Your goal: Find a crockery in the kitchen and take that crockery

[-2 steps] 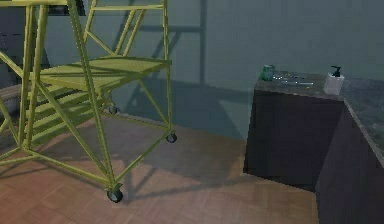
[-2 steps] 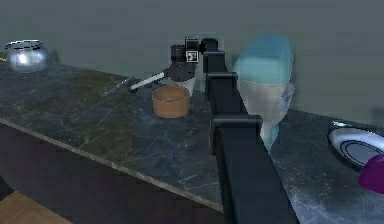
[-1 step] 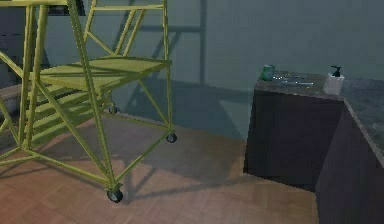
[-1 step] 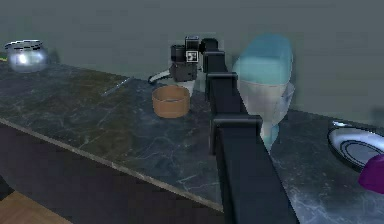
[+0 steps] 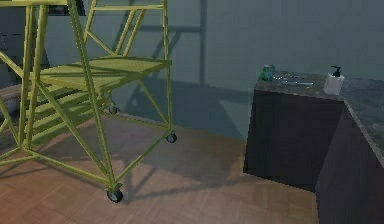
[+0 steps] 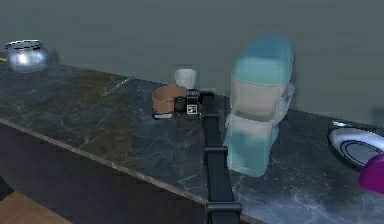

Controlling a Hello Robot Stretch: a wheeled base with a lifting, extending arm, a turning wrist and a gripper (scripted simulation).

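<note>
Cup (image 6: 185, 77) stands just beyond my hand (image 6: 171, 104) on the worktop (image 6: 80, 112); whether the hand holds anything, I cannot tell.

Forward view looking ahead and down at yellow scaffold (image 5: 100, 72), arm side view close over dark countertop (image 6: 90, 120), countertop (image 5: 368, 100) shared.

A yellow wheeled frame with steps (image 5: 90, 75) is seen at the left, set on a reddish tiled floor (image 5: 200, 180). At the right, a dark counter (image 5: 295, 130) is placed near the far wall (image 5: 260, 30). A small green thing (image 5: 267, 72) and a pale pump bottle (image 5: 334, 80) are carried on it.
</note>
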